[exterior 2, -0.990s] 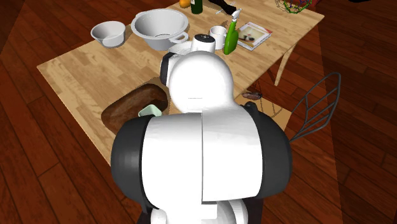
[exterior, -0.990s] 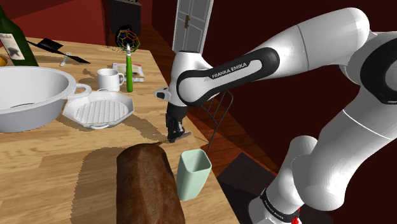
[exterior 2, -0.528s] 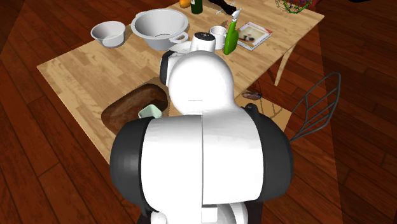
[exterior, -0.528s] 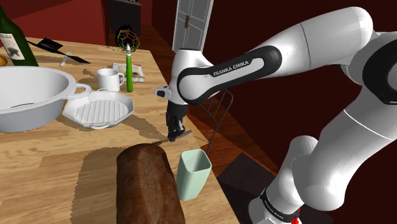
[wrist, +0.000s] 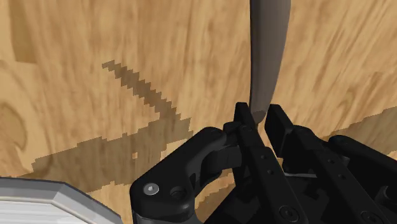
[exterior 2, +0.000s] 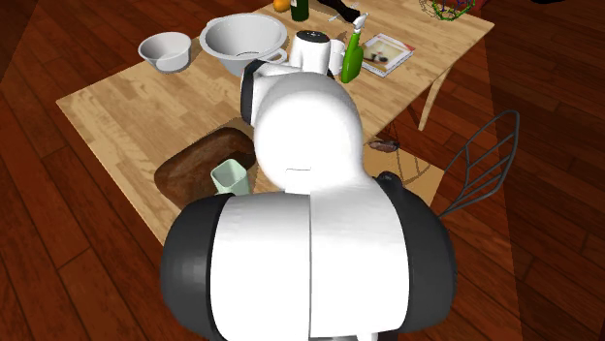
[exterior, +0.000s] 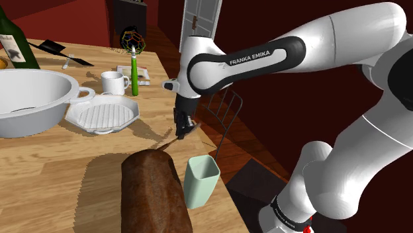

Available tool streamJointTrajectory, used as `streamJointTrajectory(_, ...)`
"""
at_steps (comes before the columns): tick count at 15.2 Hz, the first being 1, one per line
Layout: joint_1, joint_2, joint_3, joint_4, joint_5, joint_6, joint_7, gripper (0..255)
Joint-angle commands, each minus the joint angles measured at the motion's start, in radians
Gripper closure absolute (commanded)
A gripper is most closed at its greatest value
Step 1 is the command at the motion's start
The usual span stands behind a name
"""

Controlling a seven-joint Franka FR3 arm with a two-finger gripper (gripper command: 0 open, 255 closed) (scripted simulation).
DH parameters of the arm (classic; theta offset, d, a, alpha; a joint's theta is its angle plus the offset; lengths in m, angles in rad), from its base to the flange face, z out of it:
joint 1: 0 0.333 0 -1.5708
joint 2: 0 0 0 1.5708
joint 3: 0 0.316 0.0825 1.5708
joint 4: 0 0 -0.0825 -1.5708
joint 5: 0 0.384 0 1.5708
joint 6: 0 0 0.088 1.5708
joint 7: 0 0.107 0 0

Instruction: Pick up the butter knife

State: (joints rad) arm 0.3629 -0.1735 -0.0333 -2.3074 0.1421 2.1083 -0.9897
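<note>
The butter knife (wrist: 267, 57) is a plain grey blade. My black gripper (wrist: 259, 116) is shut on its near end, and the blade runs on past the fingertips above the wooden table (wrist: 95, 57). In the shoulder view the gripper (exterior: 184, 127) hangs over the table's edge (exterior: 198, 142) at that view's right. From it the knife (exterior: 172, 140) slants down towards the brown loaf (exterior: 152, 188), clear of the tabletop and casting a shadow on it. In the second exterior view the arm's white body covers the hand.
A pale green cup (exterior: 201, 180) stands beside the loaf, just below the gripper. A white ridged dish (exterior: 102, 114), a large white bowl (exterior: 26, 99), a mug (exterior: 114, 82) and a green bottle (exterior: 134, 76) stand farther back. A wire chair (exterior: 225, 112) is beyond the table's edge.
The gripper has risen from the tabletop with the knife clasped in it. The knife's free end now hangs in the air above its shadow.
</note>
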Motion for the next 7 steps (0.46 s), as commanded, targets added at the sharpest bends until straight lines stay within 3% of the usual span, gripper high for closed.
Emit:
streamJointTrajectory(1, 0.0, -0.011, 0.0, 0.018, -0.003, -0.029, 0.005, 255)
streamJointTrajectory(7, -0.001, -0.031, 0.0, 0.055, -0.008, -0.085, 0.013, 255)
